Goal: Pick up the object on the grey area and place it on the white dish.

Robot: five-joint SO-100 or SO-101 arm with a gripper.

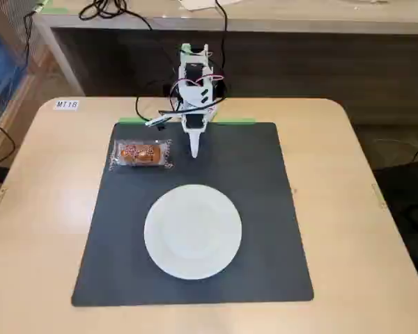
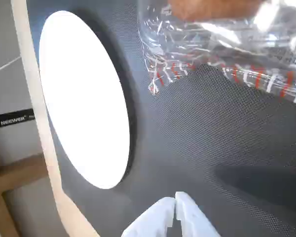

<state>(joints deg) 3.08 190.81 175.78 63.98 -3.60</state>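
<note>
A small oblong brown pastry (image 1: 141, 154) in clear crinkly wrapper with red-orange print lies flat near the far left corner of the dark grey mat (image 1: 265, 209). The empty round white plate (image 1: 193, 231) sits mid-mat, apart from it.

Light wooden tabletop (image 1: 348, 229) with rounded corners is filling most of the fixed view, lit evenly from above. A small white label (image 1: 66, 104) reading "MT18" is sitting near its far left corner. Green tape strips (image 1: 233, 121) are lying along the far side. Behind the table, a long pale counter (image 1: 299, 17) is running across the top, dark recess below it. Black cables (image 1: 108, 10) are lying coiled on that counter. A blue bin-like shape (image 1: 0, 66) is showing at far left. Floor is showing dark at right.
</note>
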